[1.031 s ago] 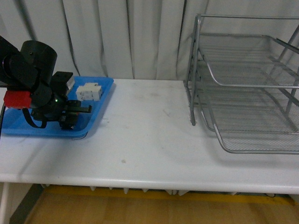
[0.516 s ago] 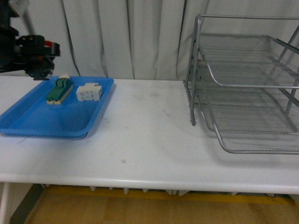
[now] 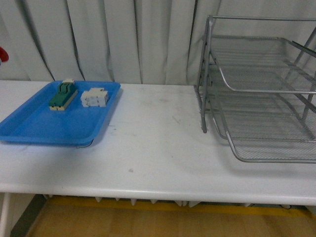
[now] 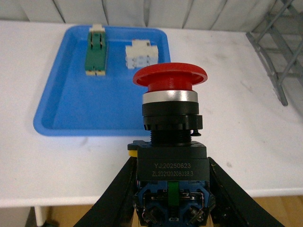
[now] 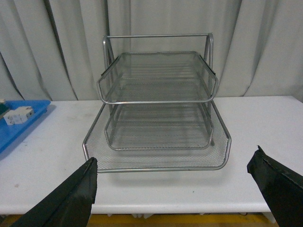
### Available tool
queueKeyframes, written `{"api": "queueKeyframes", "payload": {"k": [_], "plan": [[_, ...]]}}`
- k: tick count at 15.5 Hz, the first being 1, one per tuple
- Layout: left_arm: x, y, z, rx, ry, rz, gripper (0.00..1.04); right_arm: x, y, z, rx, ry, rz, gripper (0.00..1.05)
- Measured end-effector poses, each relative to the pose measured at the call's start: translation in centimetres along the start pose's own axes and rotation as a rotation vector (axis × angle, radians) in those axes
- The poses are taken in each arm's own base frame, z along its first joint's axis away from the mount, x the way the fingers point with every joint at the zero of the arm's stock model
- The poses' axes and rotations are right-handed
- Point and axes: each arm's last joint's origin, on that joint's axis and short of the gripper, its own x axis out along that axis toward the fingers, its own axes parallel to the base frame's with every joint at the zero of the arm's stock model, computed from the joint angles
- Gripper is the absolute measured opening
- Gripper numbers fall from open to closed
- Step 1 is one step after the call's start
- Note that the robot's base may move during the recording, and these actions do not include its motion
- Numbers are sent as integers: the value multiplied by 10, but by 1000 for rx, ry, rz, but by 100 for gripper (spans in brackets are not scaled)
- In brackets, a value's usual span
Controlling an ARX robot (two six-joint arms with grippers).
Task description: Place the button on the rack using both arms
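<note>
Only one button (image 4: pixel 170 142), clamped by the left gripper (image 4: pixel 171 191); one rack (image 5: pixel 158 109); one white block (image 3: pixel 94 97), one green block (image 3: pixel 62 95); right gripper (image 5: pixel 175 194) jaws wide, fingers cropped

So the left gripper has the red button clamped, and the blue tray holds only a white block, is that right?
Not quite. The left gripper does have the red button clamped, but the blue tray holds two things, not one: the white block and a green block beside it. The left wrist view shows both.
</note>
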Motion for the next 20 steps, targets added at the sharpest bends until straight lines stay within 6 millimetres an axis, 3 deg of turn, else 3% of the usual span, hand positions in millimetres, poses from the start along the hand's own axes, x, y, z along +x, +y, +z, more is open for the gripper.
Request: {"api": "queueKeyframes", "payload": {"k": [7, 17, 20], "plan": [[13, -17, -21, 33, 32, 3, 36, 0, 0, 0, -1, 0, 0, 98], [14, -25, -22, 49, 44, -26, 36, 0, 0, 0, -1, 3, 0, 98], [18, -45, -10, 80, 21, -76, 36, 0, 0, 0, -1, 3, -1, 98]]}}
